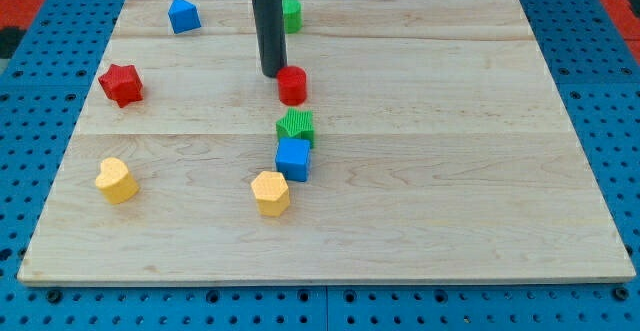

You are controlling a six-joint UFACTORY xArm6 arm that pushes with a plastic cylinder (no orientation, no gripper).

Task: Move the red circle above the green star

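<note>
Nearest below the green star (296, 125) we see the blue cube (293, 158) touching it, the yellow hexagon (270, 192) lower-left | red circle (292, 85) just above the star, apart | our tip (272, 73) at the circle's upper left, seemingly touching | no gripper, just a bare rod | green cylinder (291, 13) farther above

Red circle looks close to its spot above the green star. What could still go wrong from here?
My tip sits just to the view's left of the red circle, so drifting rightward could knock it off line. The green star lies close below the circle, touching the blue cube; a downward nudge could shift both.
</note>
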